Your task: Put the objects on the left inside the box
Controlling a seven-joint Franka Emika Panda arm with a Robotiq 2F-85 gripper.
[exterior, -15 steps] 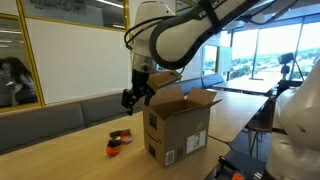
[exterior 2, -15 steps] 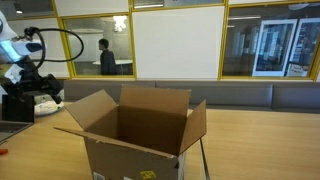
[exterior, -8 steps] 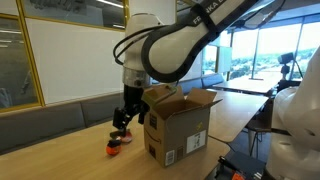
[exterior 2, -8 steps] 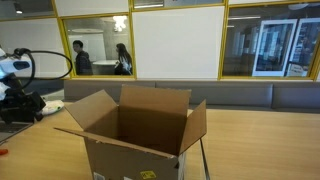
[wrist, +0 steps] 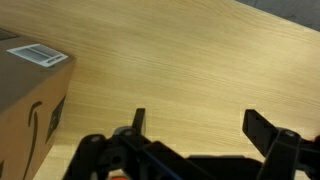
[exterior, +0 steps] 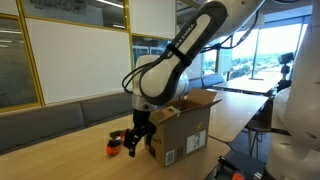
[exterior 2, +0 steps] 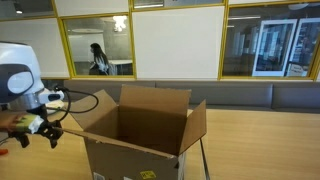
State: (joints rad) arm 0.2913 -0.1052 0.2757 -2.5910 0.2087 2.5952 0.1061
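The brown cardboard box (exterior: 182, 125) stands on the wooden table with its flaps open, and it shows empty in an exterior view (exterior 2: 140, 128). To its left lie the objects: an orange-red rounded piece (exterior: 113, 149) and a small red-and-black piece (exterior: 118, 136). My gripper (exterior: 135, 143) hangs well above the table between these pieces and the box, close to the box's side. In the wrist view the gripper (wrist: 200, 125) is open with only bare table between its fingers (wrist: 262, 126). The box's corner with its white label (wrist: 38, 54) lies at the left.
The long wooden table (wrist: 190, 60) runs on past the box. A padded bench (exterior 2: 250, 96) and glass office walls stand behind it. Cables trail from my arm (exterior 2: 85, 97) near the box flap. My own white body (exterior: 300, 130) is at the frame's edge.
My arm has swung down from above the box's left flap to well above the table beside the box. The gripper has stayed open and the objects have not moved.
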